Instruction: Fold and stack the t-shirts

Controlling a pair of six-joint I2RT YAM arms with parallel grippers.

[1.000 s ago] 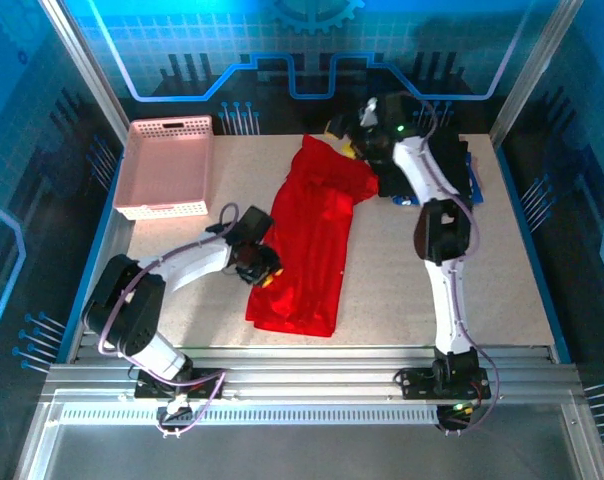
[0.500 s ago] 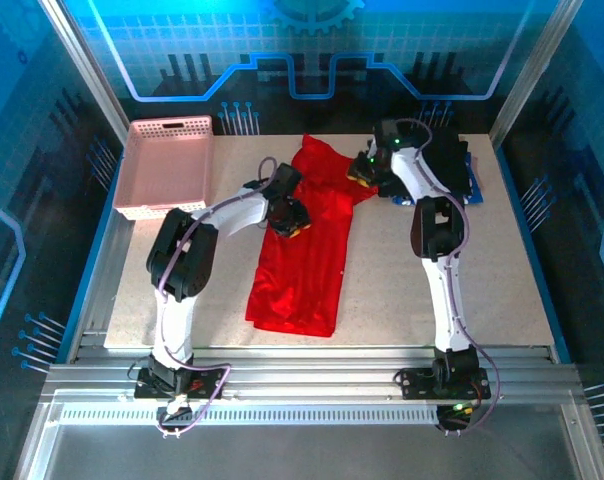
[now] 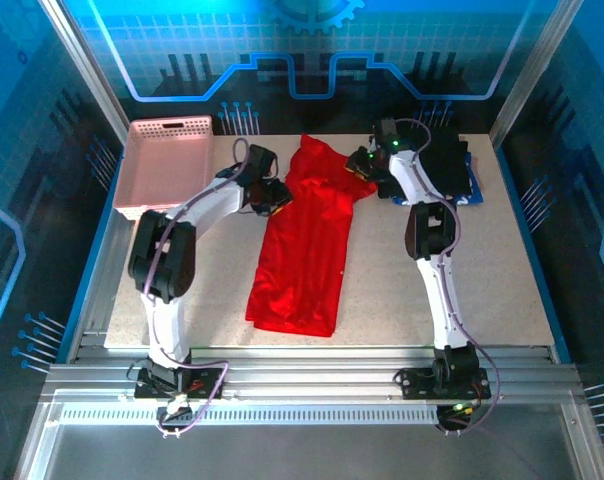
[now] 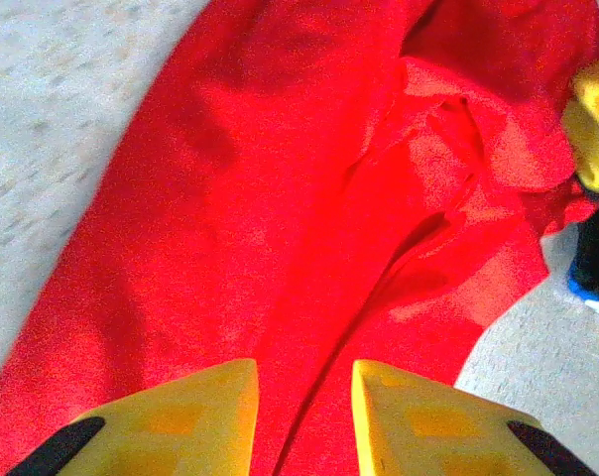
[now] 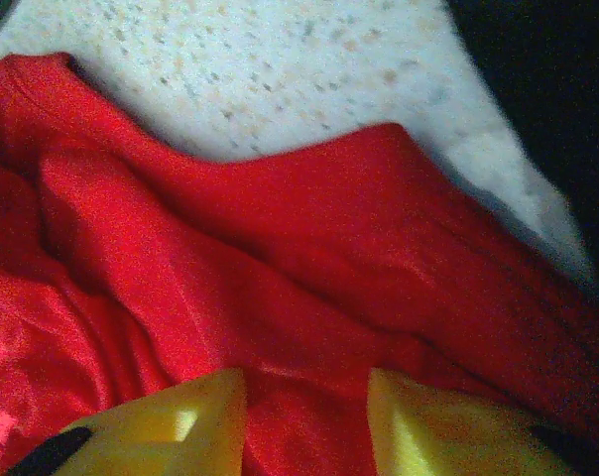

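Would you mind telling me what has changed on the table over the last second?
The left tool moved away from the bases along the left edge of the red t-shirt, toward its far end. The right tool settled at its far right sleeve. Whether either took hold of cloth is unclear. The shirt, the pink basket and the dark folded shirts stayed put.

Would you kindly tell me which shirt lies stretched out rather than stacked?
The red t-shirt, laid out long mid-table; the dark shirts sit in a compact pile at the far right.
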